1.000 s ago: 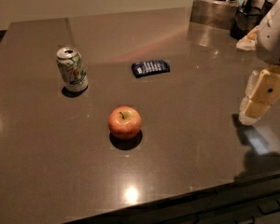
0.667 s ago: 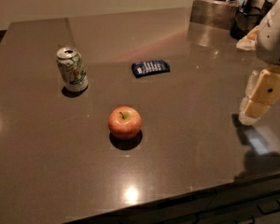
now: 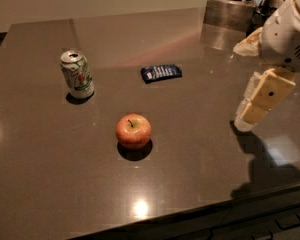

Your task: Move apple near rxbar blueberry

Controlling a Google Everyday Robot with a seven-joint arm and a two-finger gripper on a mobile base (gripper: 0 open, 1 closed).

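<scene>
The red-and-yellow apple (image 3: 133,130) stands on the dark table (image 3: 50,174), in the middle and toward the front. The rxbar blueberry (image 3: 161,73), a flat dark blue wrapper with white lettering, lies farther back and slightly right of the apple, well apart from it. My gripper (image 3: 250,111) hangs at the right side, well above the table surface. It is far to the right of the apple and holds nothing.
A white-and-green drink can (image 3: 77,74) stands upright at the left, behind the apple. A metal container (image 3: 230,11) and other items stand at the back right corner. The table's front edge runs well below the apple.
My gripper has shifted a little to the left, toward the middle of the table. The apple, bar and can have not moved.
</scene>
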